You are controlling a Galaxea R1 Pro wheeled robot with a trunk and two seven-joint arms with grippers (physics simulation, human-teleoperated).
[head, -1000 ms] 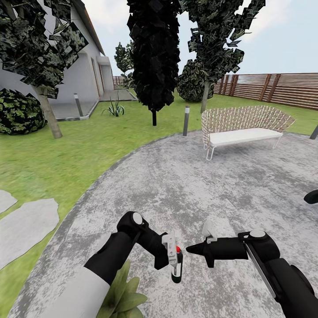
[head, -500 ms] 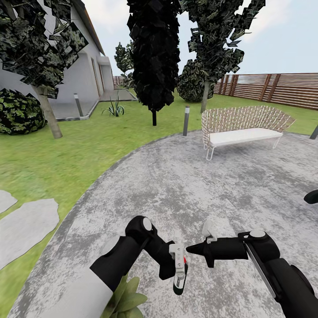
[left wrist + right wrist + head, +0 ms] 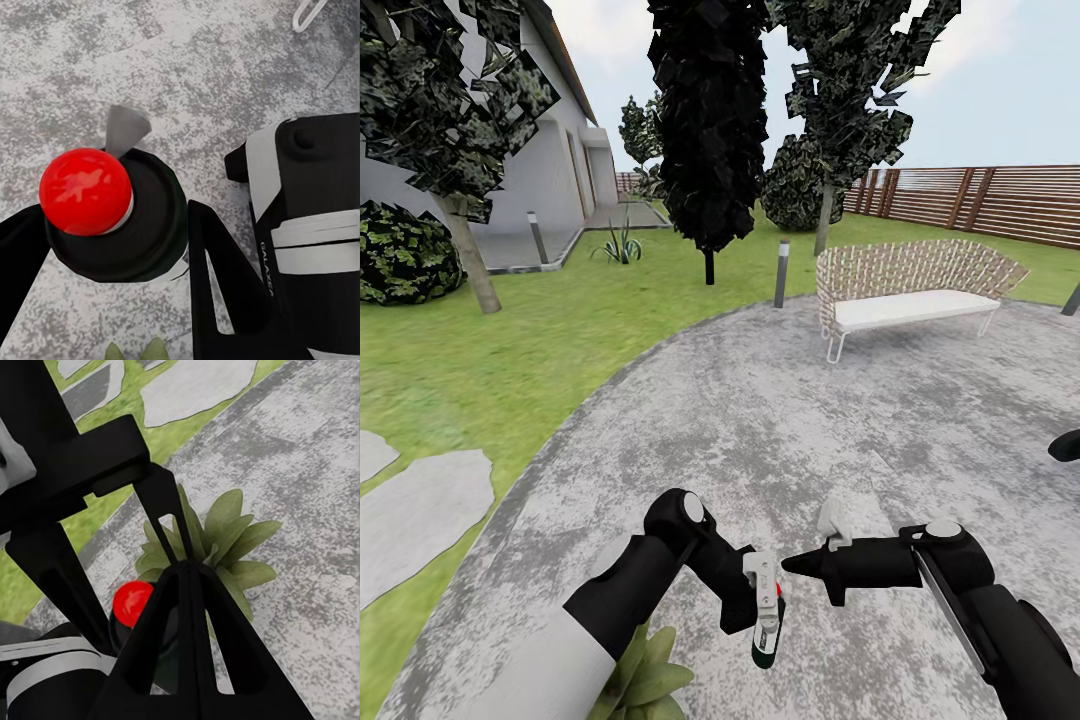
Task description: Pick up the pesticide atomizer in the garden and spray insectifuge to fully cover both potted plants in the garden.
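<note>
One potted plant (image 3: 645, 672) low beside left arm, half hidden by forearm. Left gripper (image 3: 764, 608) clamps pesticide atomizer (image 3: 765, 632), hanging over gravel patio (image 3: 780, 420); label unreadable. Right gripper (image 3: 792, 564) fingers pressed together, holding nothing, tip just beside atomizer. Second plant unseen.

Garden furniture and house at the patio's edge

A white wicker bench (image 3: 908, 292) stands to the right of a short grey bollard light (image 3: 781, 272), a dark conical tree (image 3: 708, 120) behind them, the grey house (image 3: 550, 160) farther left.
</note>
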